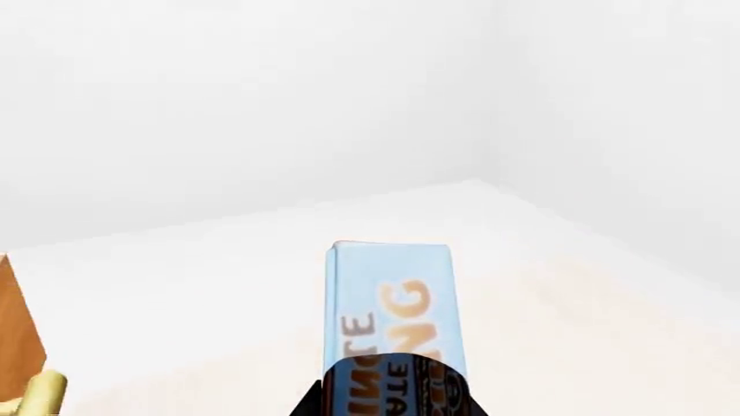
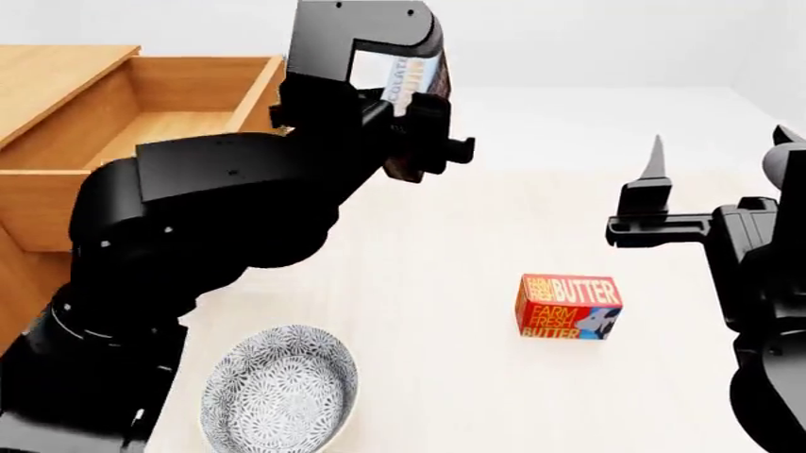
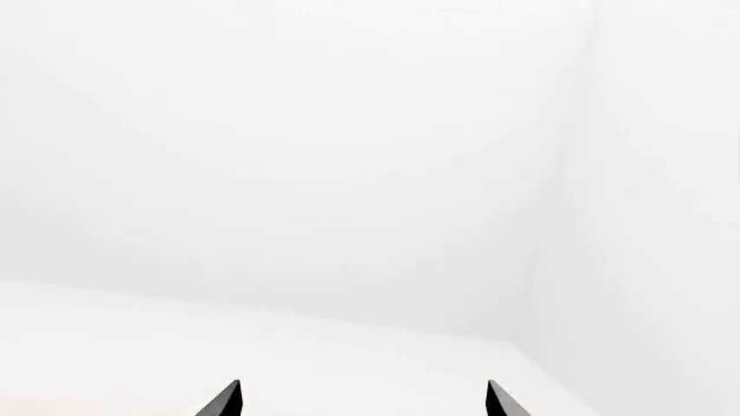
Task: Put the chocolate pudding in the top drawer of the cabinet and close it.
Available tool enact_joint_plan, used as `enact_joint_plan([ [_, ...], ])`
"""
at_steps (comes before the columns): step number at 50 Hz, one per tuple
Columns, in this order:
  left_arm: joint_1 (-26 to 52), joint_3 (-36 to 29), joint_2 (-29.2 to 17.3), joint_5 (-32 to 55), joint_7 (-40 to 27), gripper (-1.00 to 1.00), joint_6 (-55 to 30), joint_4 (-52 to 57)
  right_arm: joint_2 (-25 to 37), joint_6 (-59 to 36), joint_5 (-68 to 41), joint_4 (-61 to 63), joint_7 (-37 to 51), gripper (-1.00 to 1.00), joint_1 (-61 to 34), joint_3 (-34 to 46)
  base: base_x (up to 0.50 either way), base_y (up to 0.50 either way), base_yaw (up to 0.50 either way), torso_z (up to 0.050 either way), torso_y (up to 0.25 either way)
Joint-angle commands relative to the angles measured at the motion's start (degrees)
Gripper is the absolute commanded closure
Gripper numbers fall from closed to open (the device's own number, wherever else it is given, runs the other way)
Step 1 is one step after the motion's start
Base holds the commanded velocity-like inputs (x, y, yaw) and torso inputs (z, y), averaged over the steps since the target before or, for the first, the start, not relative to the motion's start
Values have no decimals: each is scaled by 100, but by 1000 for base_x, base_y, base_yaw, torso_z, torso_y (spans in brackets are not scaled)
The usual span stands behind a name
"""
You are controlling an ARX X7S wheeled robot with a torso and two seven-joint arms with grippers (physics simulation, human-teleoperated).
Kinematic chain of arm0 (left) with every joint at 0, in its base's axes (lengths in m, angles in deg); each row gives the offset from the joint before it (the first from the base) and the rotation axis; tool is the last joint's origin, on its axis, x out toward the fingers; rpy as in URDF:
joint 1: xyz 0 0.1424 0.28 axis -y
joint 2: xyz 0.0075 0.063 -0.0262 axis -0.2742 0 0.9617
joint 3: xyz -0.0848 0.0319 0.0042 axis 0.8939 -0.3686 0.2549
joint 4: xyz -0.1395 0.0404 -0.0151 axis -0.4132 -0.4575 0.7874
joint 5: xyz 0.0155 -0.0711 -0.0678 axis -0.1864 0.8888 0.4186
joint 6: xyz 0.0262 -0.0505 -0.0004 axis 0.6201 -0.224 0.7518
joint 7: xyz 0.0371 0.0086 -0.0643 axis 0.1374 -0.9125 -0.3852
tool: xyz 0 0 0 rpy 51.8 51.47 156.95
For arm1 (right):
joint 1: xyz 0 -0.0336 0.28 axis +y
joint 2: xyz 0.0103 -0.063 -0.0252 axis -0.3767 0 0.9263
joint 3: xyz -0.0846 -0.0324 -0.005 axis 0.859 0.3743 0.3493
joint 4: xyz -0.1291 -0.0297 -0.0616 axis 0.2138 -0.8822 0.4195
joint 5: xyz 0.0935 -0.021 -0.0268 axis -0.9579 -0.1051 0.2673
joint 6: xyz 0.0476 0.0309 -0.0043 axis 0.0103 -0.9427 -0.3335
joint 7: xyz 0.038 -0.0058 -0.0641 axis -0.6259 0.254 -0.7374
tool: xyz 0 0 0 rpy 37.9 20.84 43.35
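My left gripper [image 2: 416, 109] is shut on the chocolate pudding [image 2: 406, 71], a thin box with a light blue top, and holds it in the air just right of the top drawer [image 2: 189, 123]. That drawer is pulled out of the orange-brown cabinet [image 2: 51, 71] and its inside shows bare wood. In the left wrist view the chocolate pudding [image 1: 393, 299] sticks out from between the jaws of the left gripper [image 1: 387, 397]. My right gripper [image 2: 720, 156] hangs open and holds nothing over the right side of the table; in the right wrist view the right gripper [image 3: 360, 400] shows two spread tips.
A red-orange butter box [image 2: 569, 307] stands on the table [image 2: 441, 245] at the centre right. A patterned bowl [image 2: 279, 392] sits near the front, below my left arm. A brass handle [image 1: 41, 394] and a cabinet corner [image 1: 17, 334] show in the left wrist view.
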Motion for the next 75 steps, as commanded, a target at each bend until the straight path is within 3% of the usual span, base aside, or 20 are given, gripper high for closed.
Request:
enact_joint_plan([
  [1, 1214, 584, -214, 531, -674, 100, -453, 159, -6, -170, -106, 143, 18, -100, -85, -101, 0, 0, 0, 0, 0],
  [11, 2052, 740, -559, 128, -556, 100, -375, -778, 8, -224, -165, 198, 26, -100, -114, -146, 0, 0, 0, 0, 0],
  [37, 2209, -178, -1152, -1578, 450, 100, 466, -2972, 1, -265, -203, 153, 140, -100, -245, 65, 0, 0, 0, 0, 0],
  [75, 2009, -861, -487, -2652, 1315, 100, 1832, -5797, 44, -7, -222, 13, 187, -100, -54, 67, 0, 0, 0, 0, 0],
])
